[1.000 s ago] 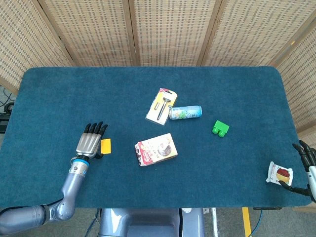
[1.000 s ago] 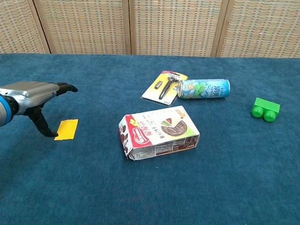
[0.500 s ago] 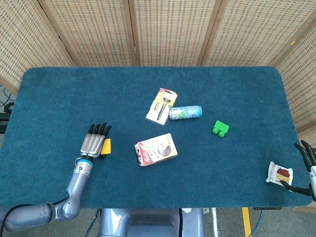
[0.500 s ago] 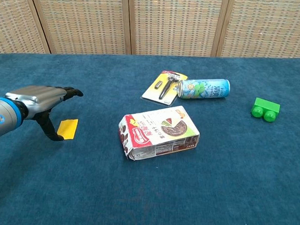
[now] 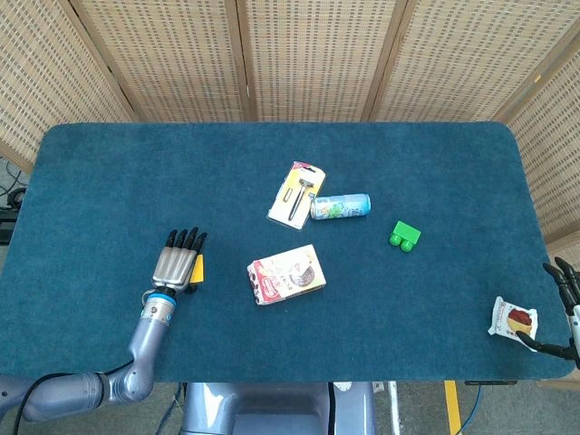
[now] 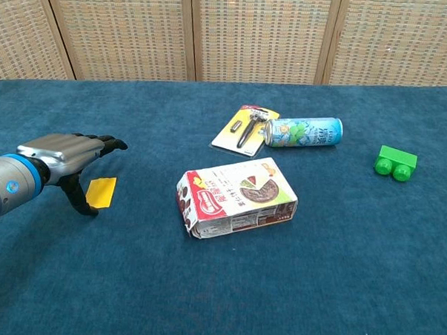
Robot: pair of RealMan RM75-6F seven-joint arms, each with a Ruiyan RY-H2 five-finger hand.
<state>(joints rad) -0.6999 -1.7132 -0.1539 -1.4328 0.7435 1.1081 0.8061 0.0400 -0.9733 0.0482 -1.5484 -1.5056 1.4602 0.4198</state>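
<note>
The left hand (image 5: pixel 176 264) has a brushed silver metal back and black fingers (image 6: pixel 106 141). A bright blue ring marks its wrist, joined to a rounded grey-silver forearm with a black cable at the elbow. The right hand (image 5: pixel 564 313) has black fingers.

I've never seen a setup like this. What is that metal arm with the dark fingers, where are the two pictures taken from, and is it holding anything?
It is a robot with two arms, each ending in a hand. One picture looks down from its head, the other forward from its chest. On the blue table lie a snack box, a razor pack, a can on its side and a green block. The left hand hovers open over a yellow card, thumb down beside it, holding nothing. The right hand sits at the table's edge, open, thumb beside a small snack packet.
</note>
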